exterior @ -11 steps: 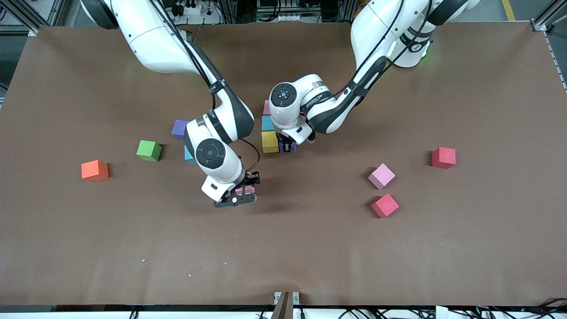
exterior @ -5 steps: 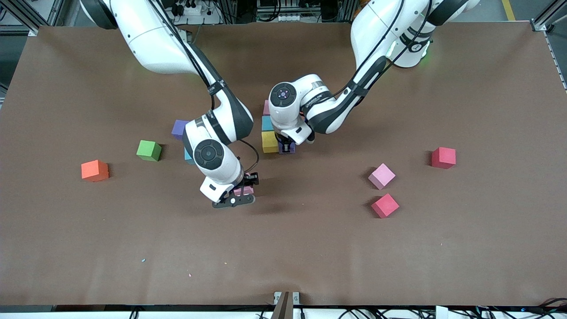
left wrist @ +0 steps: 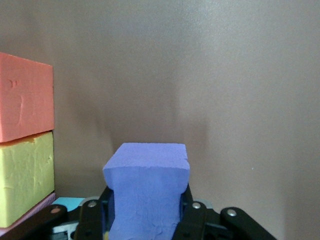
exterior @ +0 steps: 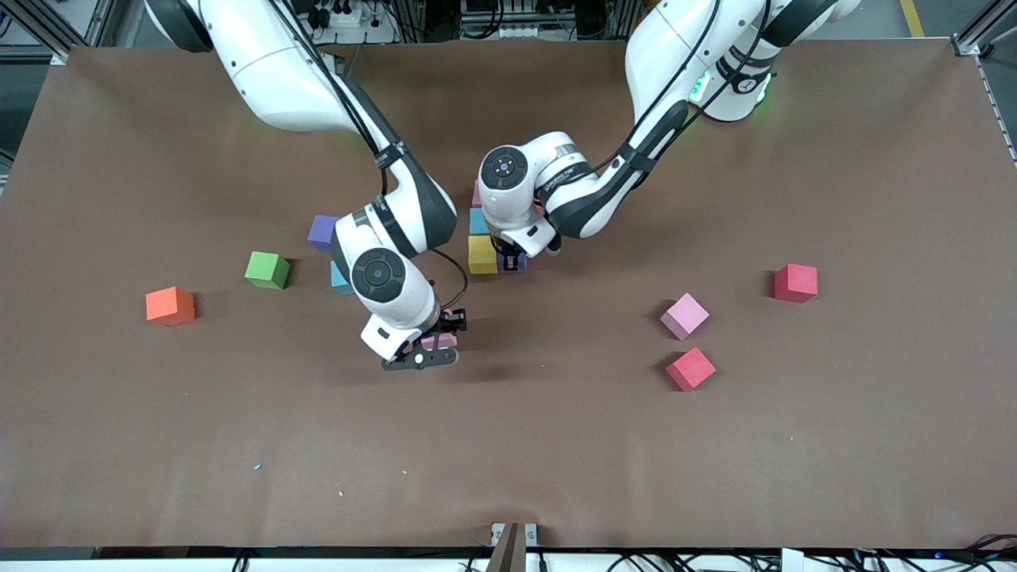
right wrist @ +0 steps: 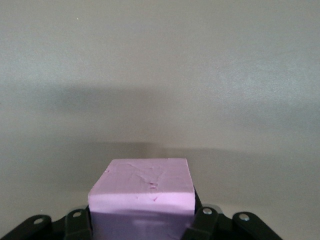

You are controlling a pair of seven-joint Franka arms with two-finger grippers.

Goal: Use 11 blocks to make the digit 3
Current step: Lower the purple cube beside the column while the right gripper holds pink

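left gripper (exterior: pixel 512 262): jaws clamped on matte purple cube (left wrist: pixel 147 192), beside yellow matte cube (exterior: pixel 482 254) | right gripper (exterior: pixel 433 343): jaws clamped on matte pink cube (right wrist: pixel 142 200), nearer camera than yellow cube

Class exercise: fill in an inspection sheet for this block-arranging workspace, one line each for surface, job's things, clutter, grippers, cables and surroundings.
Surface: brown table cover, a few small specks near the camera edge.
Job's things: started column of pink, blue and yellow cubes; loose orange cube, green cube, pink cube, two red cubes.
Clutter: none.
Grippers: left gripper shut on purple cube beside the column; right gripper shut on pink block.
Cables: black cable looped at the right wrist.
Surroundings: aluminium frame, power strips along the robots' edge.
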